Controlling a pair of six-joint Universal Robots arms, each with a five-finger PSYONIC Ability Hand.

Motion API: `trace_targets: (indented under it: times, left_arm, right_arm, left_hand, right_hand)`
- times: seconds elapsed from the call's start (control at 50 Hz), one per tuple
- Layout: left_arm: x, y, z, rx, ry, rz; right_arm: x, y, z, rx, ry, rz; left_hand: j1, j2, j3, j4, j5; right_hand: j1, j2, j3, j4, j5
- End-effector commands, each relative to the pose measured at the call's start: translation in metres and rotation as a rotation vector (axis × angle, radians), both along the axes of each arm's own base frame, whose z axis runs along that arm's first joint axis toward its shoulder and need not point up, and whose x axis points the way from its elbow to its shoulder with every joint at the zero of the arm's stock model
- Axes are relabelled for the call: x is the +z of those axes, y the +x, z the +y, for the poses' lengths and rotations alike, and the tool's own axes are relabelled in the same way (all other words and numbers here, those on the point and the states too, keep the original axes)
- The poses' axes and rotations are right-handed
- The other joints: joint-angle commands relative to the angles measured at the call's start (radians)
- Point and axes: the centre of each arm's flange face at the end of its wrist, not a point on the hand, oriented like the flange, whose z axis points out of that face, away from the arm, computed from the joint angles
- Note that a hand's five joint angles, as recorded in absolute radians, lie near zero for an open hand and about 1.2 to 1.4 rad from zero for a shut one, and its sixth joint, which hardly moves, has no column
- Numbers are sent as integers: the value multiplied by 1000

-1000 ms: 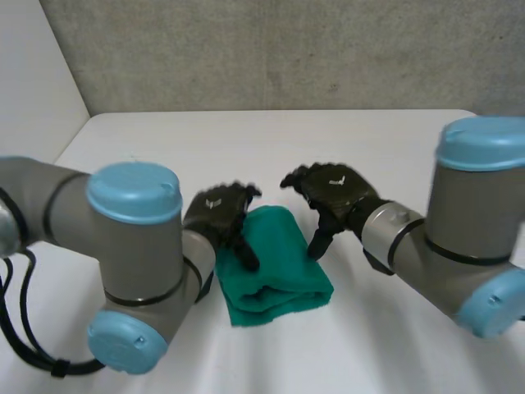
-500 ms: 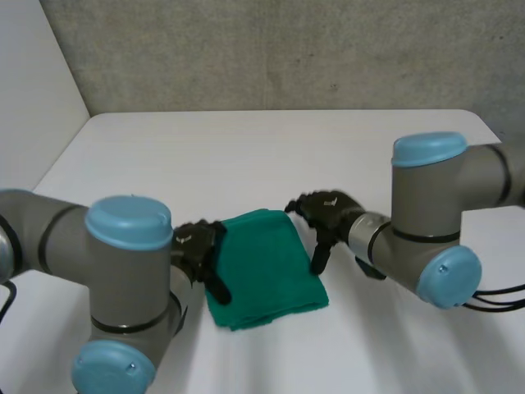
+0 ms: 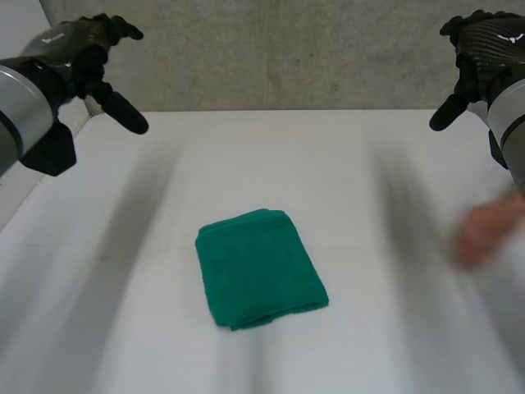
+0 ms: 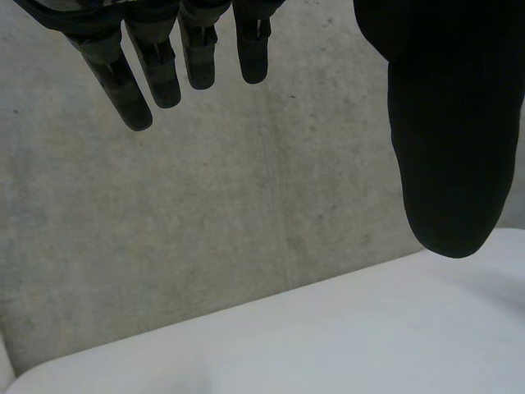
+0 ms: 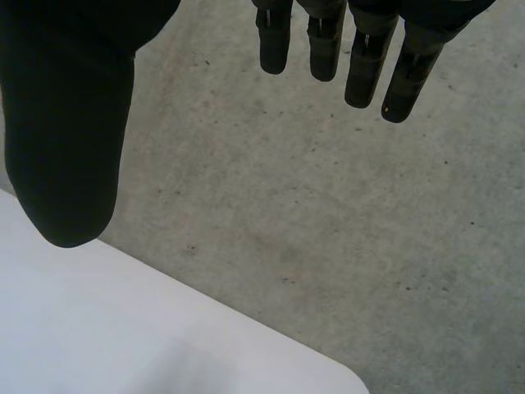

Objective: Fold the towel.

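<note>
We see two black hands here, the left hand (image 3: 80,45) and the right hand (image 3: 484,39), each with a small white mark on its back. Slim round-tipped fingers (image 4: 123,86), a broad plain thumb (image 4: 447,131), smooth grey arms (image 3: 18,107).

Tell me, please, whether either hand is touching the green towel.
Apart. The head view shows the left hand and right hand raised high, with bare table between them and the towel.

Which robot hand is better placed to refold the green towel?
Left, slightly. The left robot hand and right robot hand hang open, equally far from the folded green cloth towel, but a blurred shape sits on the right's side.
</note>
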Motion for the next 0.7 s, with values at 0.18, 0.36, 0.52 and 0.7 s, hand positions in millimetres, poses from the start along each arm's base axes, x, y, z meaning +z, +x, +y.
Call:
trace_targets:
  times: [0.18,0.36,0.52,0.7]
  left_arm:
    - [-5,1,13,-9,14,-11]
    - [-8,3,20,-10,21,-14]
    - [-4,6,29,-12,7,-12]
    - [0,6,35,-17,-11,-4]
  right_arm:
    - [3,7,12,59,-1,16]
    - [6,5,18,61,-16,12]
    - [11,4,21,62,-31,8]
    - [13,4,24,71,-38,21]
  left_hand:
    - [-44,-34,-39,-32,-45]
    - [-44,-34,-39,-32,-45]
    - [-44,-34,-39,-32,-45]
    - [-44,-34,-39,-32,-45]
  right_hand:
    - [28,-35,-37,-56,-48]
    - [28,-35,-37,-56,-48]
    - [28,-35,-37,-56,-48]
    - [28,-35,-37,-56,-48]
